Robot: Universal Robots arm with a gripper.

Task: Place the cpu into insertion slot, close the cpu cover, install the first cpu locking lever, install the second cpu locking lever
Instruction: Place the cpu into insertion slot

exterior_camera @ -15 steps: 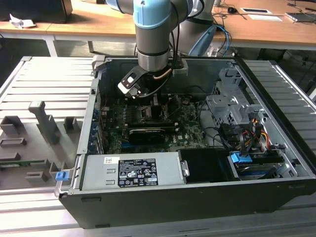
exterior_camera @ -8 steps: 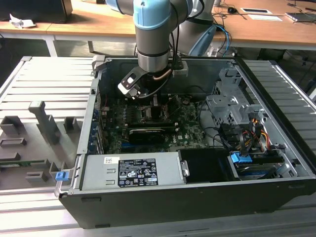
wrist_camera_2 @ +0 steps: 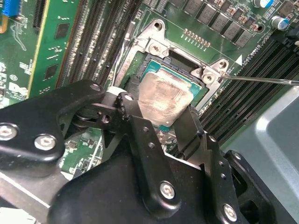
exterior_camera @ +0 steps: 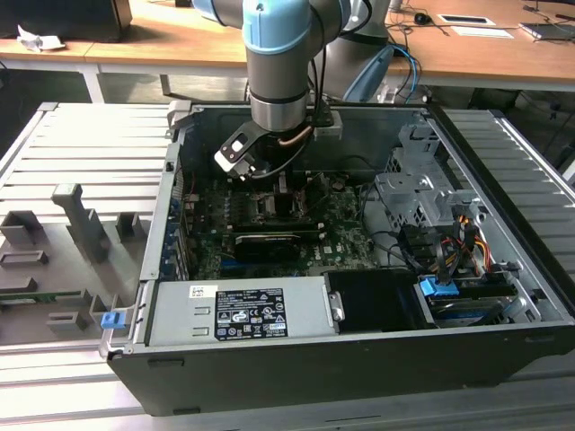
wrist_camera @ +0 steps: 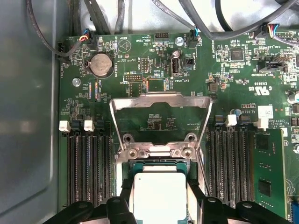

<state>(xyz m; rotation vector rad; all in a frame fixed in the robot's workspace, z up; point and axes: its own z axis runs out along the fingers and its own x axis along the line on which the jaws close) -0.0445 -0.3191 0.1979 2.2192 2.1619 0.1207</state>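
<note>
Our claw [wrist_camera_2: 158, 111] is narrowed to the width of the cpu [wrist_camera_2: 163, 100]. Its two black fingers [wrist_camera_2: 135, 126] press against opposite edges of the chip, so we judge that it grips it. In the exterior view the arm [exterior_camera: 278, 63] drops from the upper middle of the frame into the open computer case [exterior_camera: 359, 382]. The case stands on the ribbed grey tabletop [exterior_camera: 81, 144] and fills the centre and right.

The cpu lies directly over the insertion slot [wrist_camera_2: 180, 59]; we cannot tell whether it hangs just above the pin field or rests in it. The cpu cover [wrist_camera: 159, 100] stands swung open beyond the slot, on its hinge side. A thin locking lever [wrist_camera_2: 261, 80] juts out from the socket's corner.

We see the main danger in the pins. If the chip is slightly turned or tilted, pressing or releasing it could bend them or leave one corner riding on the metal rim. The fingers reach down close beside the rim, so spreading them could drag the chip sideways or scrape the memory slots [wrist_camera: 88, 172] flanking the socket. The raised cover could also tip forward onto the claw if it is nudged.
</note>
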